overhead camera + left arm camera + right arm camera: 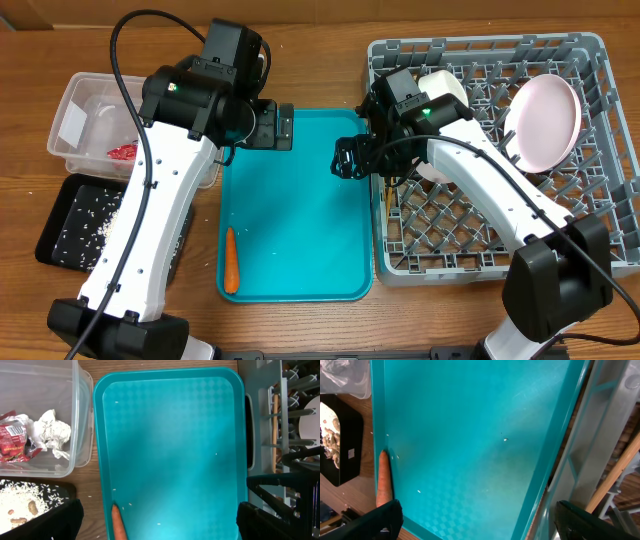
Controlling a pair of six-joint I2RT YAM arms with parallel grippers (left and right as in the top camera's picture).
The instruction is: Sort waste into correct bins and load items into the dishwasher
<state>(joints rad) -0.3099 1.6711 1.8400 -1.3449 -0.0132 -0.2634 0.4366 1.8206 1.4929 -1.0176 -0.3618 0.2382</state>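
Carrot (231,260) is the one big bit of waste not binned. It lies lengthwise on teal tray (300,200), hard against the tub-side rim, near the front corner. A few loose grains (129,505) dot the tray too, tiny. Wrapper (12,437) + napkin (52,432) sit in clear tub (82,420); rice (22,495) + other scraps in black tray (42,235). Plate (545,120) and at least one bowl (445,88) stand in dish rack (480,45). Wooden stick (615,475) leans at the rack's tray-side edge.

L gripper (159,522): fingers spread wide, nothing btwn them, hovering over the tray's far end by the tub. R gripper (480,522): likewise wide apart + empty, over the tray's rack-side edge. Both well apart from the carrot, but near each other across the tray's far half.

Next step is prob. carrot → black tray w/ the food scraps.

Risks:
- Carrot hugs the raised rim, so a finger coming down on that side may land on the rim, not beside the carrot. That gives a half grip, or shoves the tray.
- It's round + tapered, so an off-centre pinch could squirt it out or roll it across the tray.
- If both arms go for it they could clash, given how near they sit now. L arm looks the better pick.
- Tub + black tray sit just beside each other, so a sloppy release could drop it in the wrong bin or on the table btwn bin and tray.
- Grains look too small to pinch.
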